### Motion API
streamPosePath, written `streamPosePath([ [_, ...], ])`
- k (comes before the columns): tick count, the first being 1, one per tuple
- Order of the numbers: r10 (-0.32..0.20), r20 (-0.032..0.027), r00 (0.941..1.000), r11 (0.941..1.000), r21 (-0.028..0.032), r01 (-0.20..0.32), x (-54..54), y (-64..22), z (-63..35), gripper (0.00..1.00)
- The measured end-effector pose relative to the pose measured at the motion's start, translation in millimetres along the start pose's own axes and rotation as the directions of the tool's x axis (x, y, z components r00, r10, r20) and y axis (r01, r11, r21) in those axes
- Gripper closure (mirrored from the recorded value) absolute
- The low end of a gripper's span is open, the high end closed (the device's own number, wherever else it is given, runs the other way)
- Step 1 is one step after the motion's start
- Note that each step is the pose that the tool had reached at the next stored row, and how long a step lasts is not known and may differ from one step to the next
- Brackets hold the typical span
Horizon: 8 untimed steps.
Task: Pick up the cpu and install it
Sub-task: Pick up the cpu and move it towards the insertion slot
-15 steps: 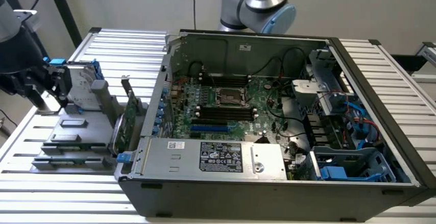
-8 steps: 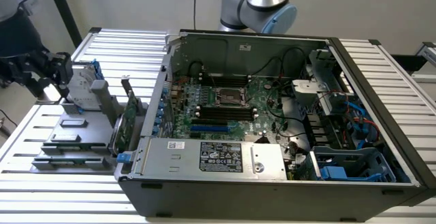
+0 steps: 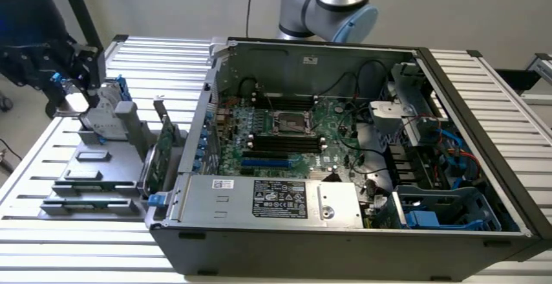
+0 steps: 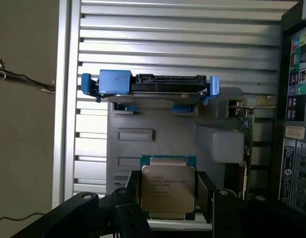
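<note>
The cpu [image 4: 167, 191] sat between the two dark fingers [image 4: 133, 191] of the gripper [image 4: 168, 198], metal plate facing the wrist camera. The fingers pressed on its opposite side edges, so I judged it grasped, not merely flanked. Holding it by the edges kept the plate and the underside free, which suits a chip that has to seat flat.

In the exterior view the gripper [image 3: 74, 70] hung over the grey tray [image 3: 95, 167] at that view's left, outside the case [image 3: 345, 245], with the pale chip just under it and apparently clear of the tray. Shallow recesses in the tray showed bare beyond the chip.

Just beyond the cpu, the hard drive [image 4: 157, 89] stood on edge in its blue rails, propped so that a gripper could reach it. The green card [image 3: 159, 154] stood upright between the tray and the case wall. Both made raised edges close to the gripper, and the room directly above the tray looked open.

The socket [image 3: 291, 122] lay well apart from the cpu, flat on the board inside the open case. Memory slots ran just beside it, with black cables near on the exterior view's right. The space above the socket appeared free, bounded by the case rim. The slatted table [image 3: 258, 268] carried everything.
</note>
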State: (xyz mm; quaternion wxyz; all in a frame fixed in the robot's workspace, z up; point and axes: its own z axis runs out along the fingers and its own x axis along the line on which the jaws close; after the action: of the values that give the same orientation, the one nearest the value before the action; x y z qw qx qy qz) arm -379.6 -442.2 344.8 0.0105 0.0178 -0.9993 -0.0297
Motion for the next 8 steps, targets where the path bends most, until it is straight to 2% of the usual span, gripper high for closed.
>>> streamPosePath([
  [5,-0.001,-0.0066,1.0,1.0,-0.0006,0.001,-22.4,0.5,-22.9,0.45],
  [8,-0.001,-0.0093,1.0,1.0,-0.0011,0.001,-35.7,0.7,-32.4,0.45],
])
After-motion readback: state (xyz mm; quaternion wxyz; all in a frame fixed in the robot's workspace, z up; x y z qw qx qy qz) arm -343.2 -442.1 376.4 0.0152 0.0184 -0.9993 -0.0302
